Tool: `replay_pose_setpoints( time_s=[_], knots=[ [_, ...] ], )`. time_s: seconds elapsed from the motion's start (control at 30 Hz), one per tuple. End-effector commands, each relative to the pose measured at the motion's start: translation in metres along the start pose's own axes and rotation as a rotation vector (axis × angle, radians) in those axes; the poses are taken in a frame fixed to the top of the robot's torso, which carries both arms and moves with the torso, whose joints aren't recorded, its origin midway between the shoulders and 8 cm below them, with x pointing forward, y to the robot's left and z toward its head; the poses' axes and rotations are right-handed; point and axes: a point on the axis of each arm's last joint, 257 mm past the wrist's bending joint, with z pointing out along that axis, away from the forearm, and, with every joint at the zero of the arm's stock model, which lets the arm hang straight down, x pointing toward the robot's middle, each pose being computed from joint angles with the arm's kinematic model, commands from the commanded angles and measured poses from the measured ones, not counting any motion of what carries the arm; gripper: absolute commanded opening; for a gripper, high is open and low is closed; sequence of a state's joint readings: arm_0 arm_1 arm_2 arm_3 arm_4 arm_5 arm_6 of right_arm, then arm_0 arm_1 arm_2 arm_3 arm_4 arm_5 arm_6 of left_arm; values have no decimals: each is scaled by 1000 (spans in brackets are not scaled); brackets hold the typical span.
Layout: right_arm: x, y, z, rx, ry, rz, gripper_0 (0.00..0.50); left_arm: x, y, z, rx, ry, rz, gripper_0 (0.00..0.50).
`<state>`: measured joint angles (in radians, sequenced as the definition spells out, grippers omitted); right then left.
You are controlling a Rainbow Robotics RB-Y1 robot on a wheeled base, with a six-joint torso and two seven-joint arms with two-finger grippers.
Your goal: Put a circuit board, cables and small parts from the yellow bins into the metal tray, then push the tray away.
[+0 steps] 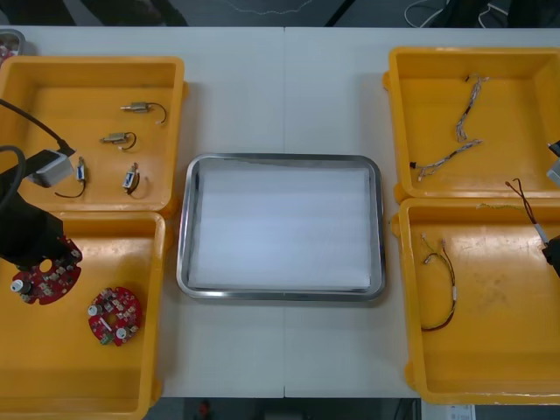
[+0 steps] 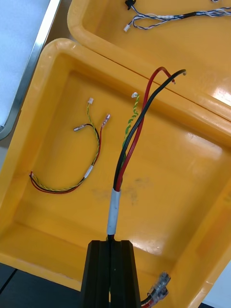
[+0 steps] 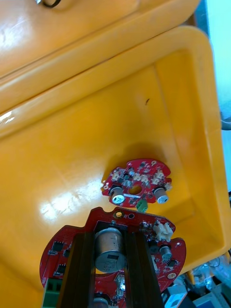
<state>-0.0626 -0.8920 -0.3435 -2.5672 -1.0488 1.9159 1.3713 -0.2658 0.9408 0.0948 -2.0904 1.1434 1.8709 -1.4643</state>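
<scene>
The left gripper [image 3: 109, 232] has its fingers clamped on a circuit board [image 3: 60, 250] by one upright part, in the near left bin [image 3: 72, 159] — it could swivel loose. The right gripper [image 2: 111, 244] has its fingers closed on a red and black cable [image 2: 131, 149] above the near right bin [image 2: 43, 110] — its free end may snag the wall before reaching the metal tray [image 1: 185, 262].

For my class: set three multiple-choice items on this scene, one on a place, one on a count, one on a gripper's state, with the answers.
1. Which bin has the circuit boards? A far left; B near left; C near right.
2. How many small metal parts lie in the far left bin? A two; B six; C four.
3. The right gripper is: A shut on a red and black cable; B open; C shut on a board.
Answers: B, both are in the near left bin, one held by the left gripper; C, four lie there; A, its fingers pinch the cable.
</scene>
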Motion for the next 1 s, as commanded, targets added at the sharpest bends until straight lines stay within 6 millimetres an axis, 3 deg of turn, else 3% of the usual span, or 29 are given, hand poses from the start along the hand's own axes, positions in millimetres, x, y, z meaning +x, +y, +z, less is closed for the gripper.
replay_pose_setpoints(
  time_s=[0.03,0.37,0.77,1.0],
  knots=[
    [-9,-6,-13,40,-25,-77,0,-21,-12,-16,-42,-4,90,0],
    [-6,2,-6,27,-6,-111,0,-61,-66,-10,-11,-21,102,0],
    [-6,4,-1,32,1,-123,0,-111,-151,21,21,-42,112,1],
    [-5,6,-1,22,3,-136,0,-129,-181,45,40,-43,109,2]
  ],
)
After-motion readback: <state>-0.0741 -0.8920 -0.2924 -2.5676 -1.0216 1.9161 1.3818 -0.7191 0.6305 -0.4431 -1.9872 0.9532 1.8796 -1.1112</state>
